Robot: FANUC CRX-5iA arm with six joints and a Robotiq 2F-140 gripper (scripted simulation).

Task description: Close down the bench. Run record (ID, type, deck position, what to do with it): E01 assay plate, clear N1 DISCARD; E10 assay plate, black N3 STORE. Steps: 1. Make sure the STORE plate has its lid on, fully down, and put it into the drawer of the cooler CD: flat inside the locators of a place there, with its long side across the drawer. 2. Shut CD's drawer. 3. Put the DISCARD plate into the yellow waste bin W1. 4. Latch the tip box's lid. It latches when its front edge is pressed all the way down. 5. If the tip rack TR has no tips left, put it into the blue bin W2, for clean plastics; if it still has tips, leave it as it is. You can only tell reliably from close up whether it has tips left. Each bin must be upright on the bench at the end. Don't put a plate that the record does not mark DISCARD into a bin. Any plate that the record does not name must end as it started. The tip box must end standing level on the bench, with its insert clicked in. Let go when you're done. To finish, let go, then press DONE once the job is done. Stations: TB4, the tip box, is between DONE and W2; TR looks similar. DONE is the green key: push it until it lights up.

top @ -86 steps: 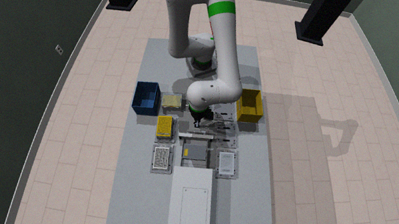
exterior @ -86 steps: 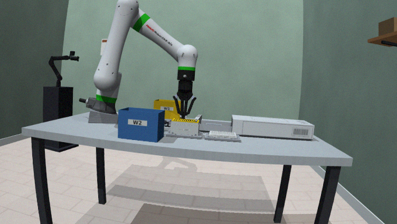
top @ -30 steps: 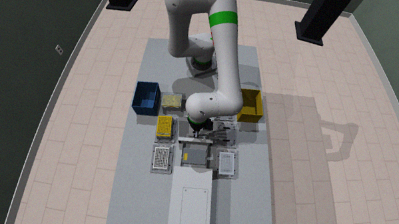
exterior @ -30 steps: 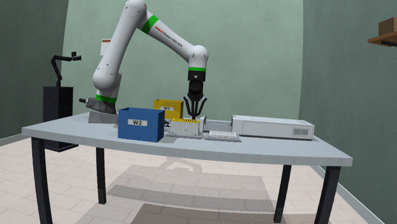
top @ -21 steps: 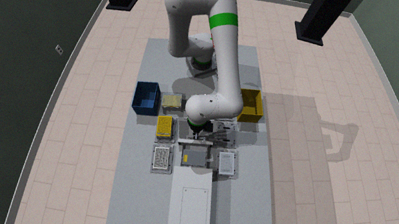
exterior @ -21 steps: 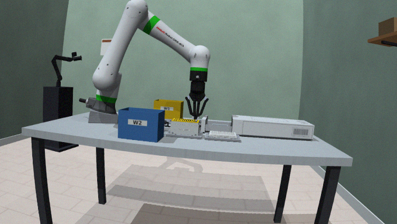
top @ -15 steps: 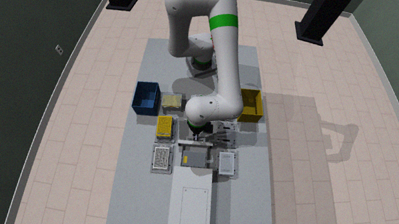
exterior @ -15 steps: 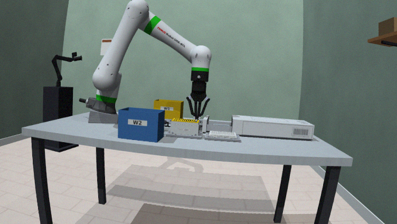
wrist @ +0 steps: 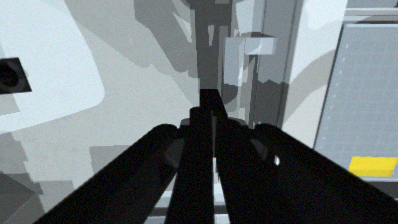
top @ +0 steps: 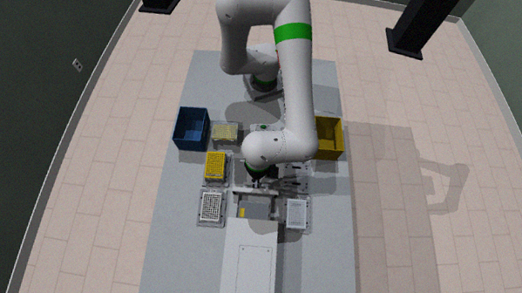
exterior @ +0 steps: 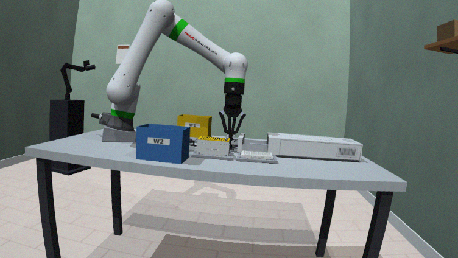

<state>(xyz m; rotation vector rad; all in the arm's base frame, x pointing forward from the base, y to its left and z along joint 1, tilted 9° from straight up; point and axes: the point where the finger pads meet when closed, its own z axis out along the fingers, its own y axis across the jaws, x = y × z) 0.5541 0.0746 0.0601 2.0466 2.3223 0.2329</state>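
Observation:
My gripper point(top: 254, 183) is shut and empty, pointing straight down at the front panel point(top: 255, 190) of cooler CD's drawer. It also shows in the side view point(exterior: 230, 138) and the wrist view point(wrist: 212, 120). The drawer point(top: 254, 208) stands pulled out from the cooler CD point(top: 250, 264) and holds a flat grey plate with a yellow tag point(wrist: 370, 166). A dark-welled plate point(top: 211, 206) lies left of the drawer. A pale plate point(top: 296, 213) lies right of it. The yellow bin W1 point(top: 328, 137) and blue bin W2 point(top: 191, 127) stand upright.
The tip box point(top: 224, 131) sits between W2 and the green DONE key point(top: 262, 126). The yellow-topped tip rack TR point(top: 215, 164) stands close to the left of my gripper. Empty deck fixtures point(top: 296, 178) lie to the right of it. My forearm hangs to the right of the DONE key.

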